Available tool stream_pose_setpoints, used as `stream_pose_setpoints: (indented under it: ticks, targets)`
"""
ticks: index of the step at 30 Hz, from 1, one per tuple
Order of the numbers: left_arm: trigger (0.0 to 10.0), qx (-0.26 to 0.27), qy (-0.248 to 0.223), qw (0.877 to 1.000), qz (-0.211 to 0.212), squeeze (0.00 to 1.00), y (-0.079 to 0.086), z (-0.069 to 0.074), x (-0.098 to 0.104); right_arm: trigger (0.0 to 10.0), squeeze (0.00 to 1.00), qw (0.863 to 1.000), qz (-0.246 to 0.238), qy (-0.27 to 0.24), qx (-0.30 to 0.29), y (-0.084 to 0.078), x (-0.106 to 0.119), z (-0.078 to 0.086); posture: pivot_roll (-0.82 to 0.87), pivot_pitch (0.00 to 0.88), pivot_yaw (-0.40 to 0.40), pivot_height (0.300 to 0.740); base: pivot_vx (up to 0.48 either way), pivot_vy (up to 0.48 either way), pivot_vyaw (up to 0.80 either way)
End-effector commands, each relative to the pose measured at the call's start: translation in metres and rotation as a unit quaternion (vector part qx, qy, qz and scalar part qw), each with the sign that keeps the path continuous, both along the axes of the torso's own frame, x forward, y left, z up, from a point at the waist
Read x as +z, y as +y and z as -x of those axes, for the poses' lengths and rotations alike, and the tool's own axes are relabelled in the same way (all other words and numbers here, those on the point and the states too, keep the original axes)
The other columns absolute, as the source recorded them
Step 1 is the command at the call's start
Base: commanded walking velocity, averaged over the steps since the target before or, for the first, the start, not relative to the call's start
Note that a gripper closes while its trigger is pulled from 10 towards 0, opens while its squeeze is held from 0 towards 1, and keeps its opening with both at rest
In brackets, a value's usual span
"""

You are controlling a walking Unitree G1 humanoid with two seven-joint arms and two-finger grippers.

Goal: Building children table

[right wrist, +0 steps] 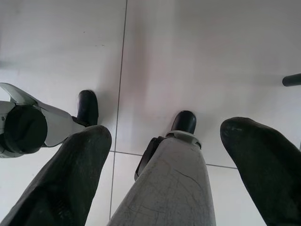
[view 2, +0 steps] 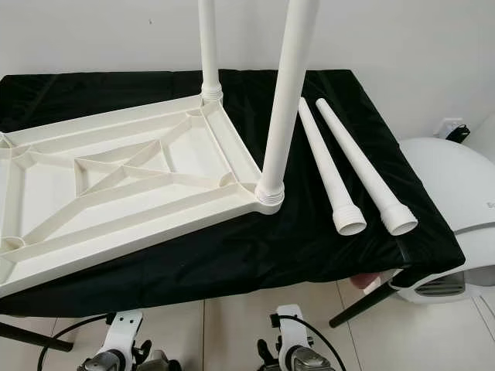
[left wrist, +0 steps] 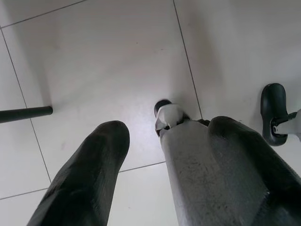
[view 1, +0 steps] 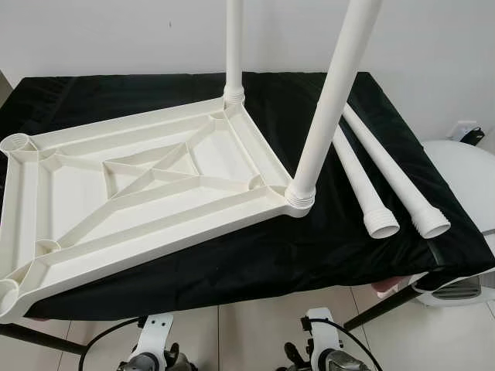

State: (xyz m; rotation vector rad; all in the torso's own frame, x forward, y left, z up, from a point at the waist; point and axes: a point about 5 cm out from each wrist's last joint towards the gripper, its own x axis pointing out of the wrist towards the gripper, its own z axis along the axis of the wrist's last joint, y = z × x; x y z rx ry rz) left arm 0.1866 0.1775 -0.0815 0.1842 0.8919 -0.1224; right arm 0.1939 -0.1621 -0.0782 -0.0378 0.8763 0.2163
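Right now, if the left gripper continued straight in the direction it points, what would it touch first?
Most likely the white tiled floor. The open left gripper points down at bare tiles, with nothing between its fingers. The robot's own foot lies close beside that line, though depth is hard to judge.

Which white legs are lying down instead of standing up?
The two loose legs lying side by side on the black cloth, right of the tabletop. The other two stand upright in its corners.

Silver arms, black gripper (left wrist: 155, 183) fingers (left wrist: 89, 174) — black cables.
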Motion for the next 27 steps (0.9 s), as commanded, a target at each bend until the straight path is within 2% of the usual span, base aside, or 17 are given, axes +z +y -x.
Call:
stream_pose_setpoints:
  ticks: [1, 10, 14, 27]
  targets:
    - [10.0, -0.004, 0.024, 1.000, -0.006, 0.00, 0.0037, 0.0116, -0.0056, 10.0, 0.00, 1.000, -0.003, 0.014, -0.004, 0.0018, -0.0044, 0.0079, 0.04, 0.066, 0.040, 0.740, 0.000, 0.000, 0.00]
    - [10.0, -0.008, 0.027, 1.000, -0.006, 0.00, 0.0013, 0.0131, -0.0066, 10.0, 0.00, 1.000, -0.001, 0.014, -0.002, 0.0012, -0.0044, 0.0081, 0.04, 0.069, 0.034, 0.740, 0.000, 0.000, 0.00]
    - [10.0, -0.028, 0.031, 0.999, -0.010, 0.00, -0.0024, 0.0147, -0.0077, 10.0, 0.00, 1.000, 0.002, 0.014, 0.000, -0.0005, -0.0040, 0.0076, 0.04, 0.072, 0.027, 0.740, 0.000, 0.000, 0.00]
    - [10.0, -0.026, 0.034, 0.999, -0.009, 0.00, -0.0019, 0.0164, -0.0084, 10.0, 0.00, 1.000, 0.004, 0.013, 0.003, -0.0010, -0.0036, 0.0067, 0.04, 0.072, 0.025, 0.740, 0.000, 0.000, 0.00]
